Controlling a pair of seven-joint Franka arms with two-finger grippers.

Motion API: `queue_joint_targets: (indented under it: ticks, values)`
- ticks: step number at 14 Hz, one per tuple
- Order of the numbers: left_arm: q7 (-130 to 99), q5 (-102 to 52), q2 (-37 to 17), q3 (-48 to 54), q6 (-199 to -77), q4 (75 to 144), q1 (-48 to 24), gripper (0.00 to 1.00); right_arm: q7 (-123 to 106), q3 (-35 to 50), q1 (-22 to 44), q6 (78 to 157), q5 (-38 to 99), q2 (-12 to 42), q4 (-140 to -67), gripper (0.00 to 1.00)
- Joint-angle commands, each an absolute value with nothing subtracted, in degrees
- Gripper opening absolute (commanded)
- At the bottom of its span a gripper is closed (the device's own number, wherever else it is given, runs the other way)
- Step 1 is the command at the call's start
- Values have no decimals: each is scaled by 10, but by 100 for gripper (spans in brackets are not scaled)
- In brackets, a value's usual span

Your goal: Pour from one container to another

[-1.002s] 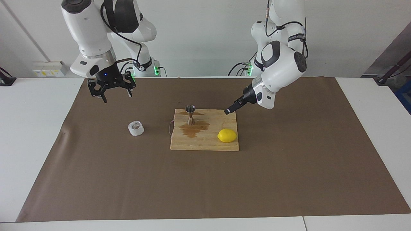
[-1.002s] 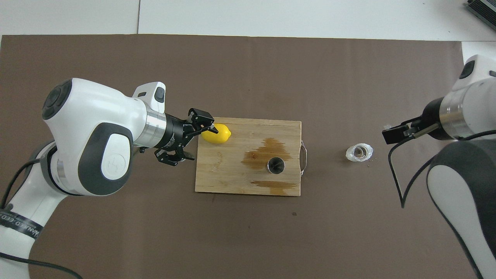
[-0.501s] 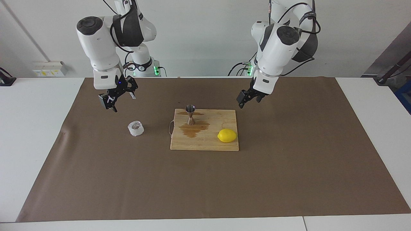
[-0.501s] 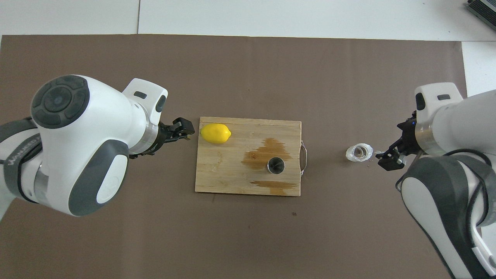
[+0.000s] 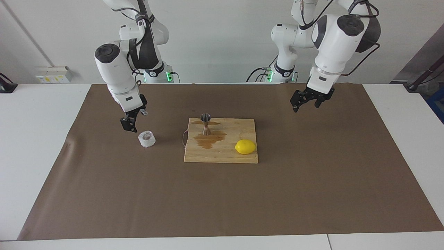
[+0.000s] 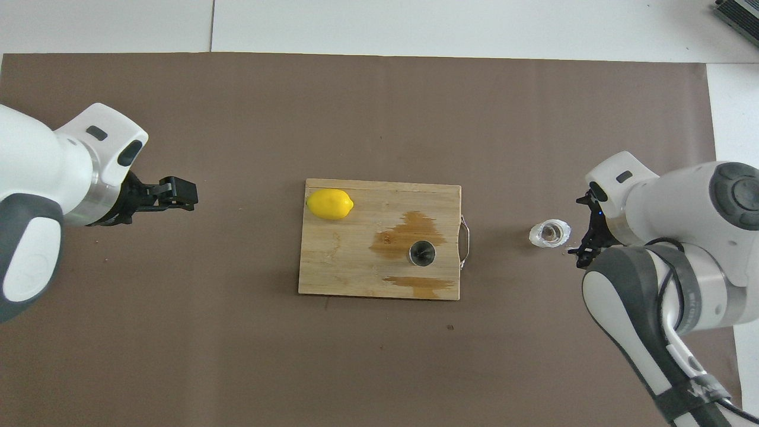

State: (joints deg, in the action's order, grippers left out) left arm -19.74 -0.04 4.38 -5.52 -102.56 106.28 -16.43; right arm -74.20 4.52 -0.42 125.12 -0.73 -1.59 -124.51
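Note:
The small whitish crinkled cup [image 5: 146, 138] [image 6: 549, 233] stands upright on the brown paper, toward the right arm's end of the table. My right gripper [image 5: 127, 127] [image 6: 581, 255] hangs well above the paper just beside the cup, open, not touching it and holding nothing. The steel hourglass jigger [image 5: 206, 124] [image 6: 422, 253] stands upright on the wooden board [image 5: 222, 158] [image 6: 344, 273], amid brown spill stains. My left gripper [image 5: 306, 105] [image 6: 185, 194] is open and empty, raised over bare paper well off the board toward the left arm's end.
A yellow lemon [image 5: 245, 147] [image 6: 329, 204] lies on the board's corner farthest from the robots, at the left arm's end. Brown liquid stains [image 5: 209, 140] [image 6: 405, 234] spread around the jigger. The board has a wire handle [image 6: 465, 242] facing the cup. Brown paper [image 5: 222, 208] covers the table.
The right gripper has come almost straight down toward the paper just beside the cup. The left gripper has swung away from the board toward its own end of the table.

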Motion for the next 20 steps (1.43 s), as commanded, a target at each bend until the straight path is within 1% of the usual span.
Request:
queue_joint_targets:
  ticks: [1, 3, 4, 7, 10, 12, 14, 16, 18, 19, 20]
  values:
    - [-151, 8, 54, -43, -980, 1046, -118, 100, -818, 49, -23, 1304, 9, 3, -1266, 100]
    - [-135, 8, 61, -40, -976, 1043, -92, 100, -886, 49, -23, 1345, 38, 37, -1266, 100]
    - [-134, 8, 62, -40, -969, 1043, -83, 100, -906, 48, -22, 1348, 65, 46, -1270, 100]
    - [-108, 4, 63, 11, -967, 1042, -23, 100, -924, 49, -22, 1357, 79, 53, -1295, 100]
    - [-113, 1, 69, 20, -912, 999, -34, 100, -925, 48, -22, 1368, 80, 47, -1316, 100]
    - [-111, -4, 69, 20, -911, 1000, -34, 100, -926, 48, -22, 1382, 80, 50, -1316, 100]
    - [-111, -3, 70, 23, -917, 1004, -35, 100, -959, 49, -32, 1401, 91, 68, -1316, 100]
    - [-112, -3, 70, 22, -915, 1004, -34, 100, -984, 48, -34, 1402, 127, 69, -1316, 100]
    - [-113, -3, 70, 21, -918, 1003, -27, 100, -989, 49, -35, 1402, 134, 69, -1316, 100]
    - [-113, -3, 70, 18, -914, 1004, -26, 100, -989, 48, -35, 1402, 134, 69, -1316, 95]
    - [-113, -3, 72, 18, -908, 1005, -26, 100, -989, 49, -35, 1401, 140, 69, -1316, 80]
